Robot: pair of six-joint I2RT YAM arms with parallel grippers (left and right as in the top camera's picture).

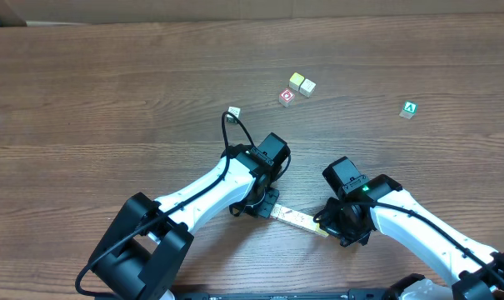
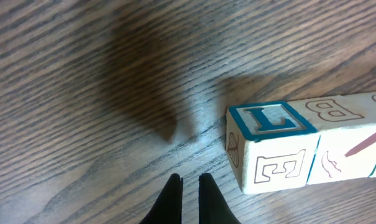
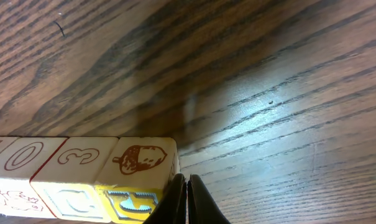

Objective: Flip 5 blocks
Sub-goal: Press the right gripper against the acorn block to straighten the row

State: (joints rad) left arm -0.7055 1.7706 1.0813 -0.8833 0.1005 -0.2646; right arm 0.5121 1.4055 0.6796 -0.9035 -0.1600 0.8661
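The overhead view is bright and evenly lit from above, the table (image 1: 102,83) sharp throughout, with only soft, short shadows beneath the arms (image 1: 202,187). In the left wrist view a broad, blurry dark shadow lies on the wood up and left of the blocks (image 2: 299,146), whose pale faces are bright and fairly crisp, while the fingers (image 2: 171,200) at the bottom edge are black and featureless. The right wrist view has a whitish glare patch on the wood at centre right, a diagonal shadow band above it, and softer grain toward the corners.
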